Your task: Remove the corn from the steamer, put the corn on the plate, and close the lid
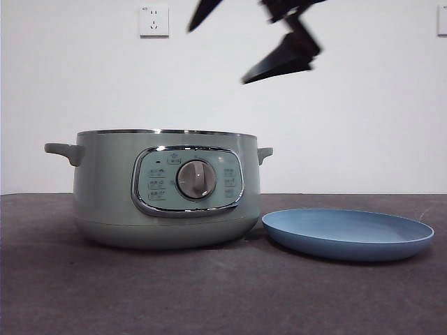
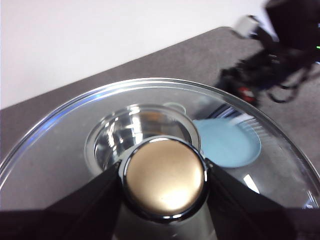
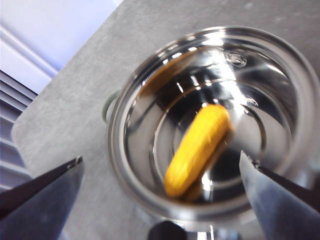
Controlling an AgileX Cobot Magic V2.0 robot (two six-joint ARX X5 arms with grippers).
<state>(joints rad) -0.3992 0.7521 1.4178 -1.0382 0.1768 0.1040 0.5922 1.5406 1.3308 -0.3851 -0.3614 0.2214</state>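
Our right gripper [image 3: 160, 200] hangs above the open steamer [image 1: 167, 188] with its 2 jaws spread wide and nothing between them. The corn [image 3: 197, 149] lies on the shiny floor of the pot, below and to the left of the gap. To do this step well, we judge that we should move left over the pot's middle, turn the gripper downward as we lower it, keep the jaws clear of the steel rim, straddle the cob across its short width near the middle, and close gently so it does not roll or slip on the slick metal.

Our left gripper [image 2: 162, 179] is clamped on the round knob of the glass lid [image 2: 60, 150], holding it off the pot; the lid does not show in the front view.

The light-blue plate [image 1: 348, 237] sits bare on the table just right of the steamer.
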